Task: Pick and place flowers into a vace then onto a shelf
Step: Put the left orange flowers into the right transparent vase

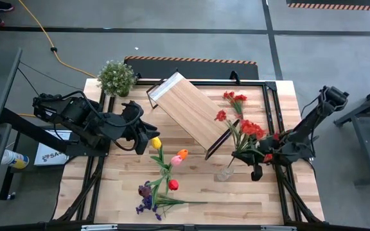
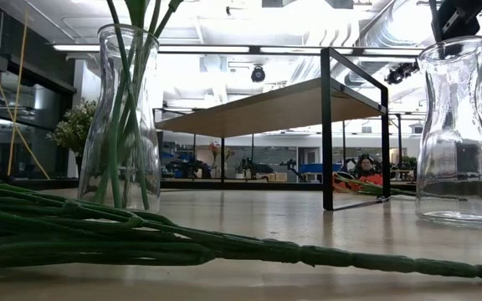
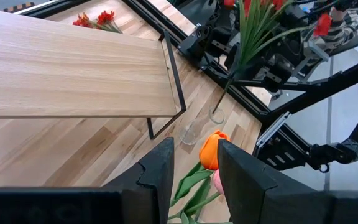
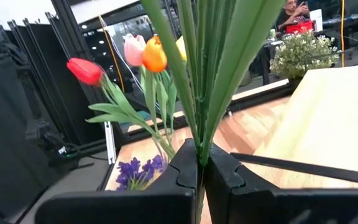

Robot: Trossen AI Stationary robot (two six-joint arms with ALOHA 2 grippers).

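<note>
The right gripper (image 4: 201, 171) is closed on green stems of red flowers (image 1: 252, 129) above a glass vase (image 1: 225, 172), beside the shelf (image 1: 188, 110). The left gripper (image 3: 192, 165) is held partly open, empty, above the worktop (image 1: 255, 199).

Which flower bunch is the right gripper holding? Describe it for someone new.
Start at the long light-wood shelf on a black frame lying diagonally mid-table. Off its lower right end stands a clear glass vase, and the right gripper is shut on the red-blossomed green-stemmed bunch above it. Unlike the loose red spray farther back, it is clamped upright.
</note>
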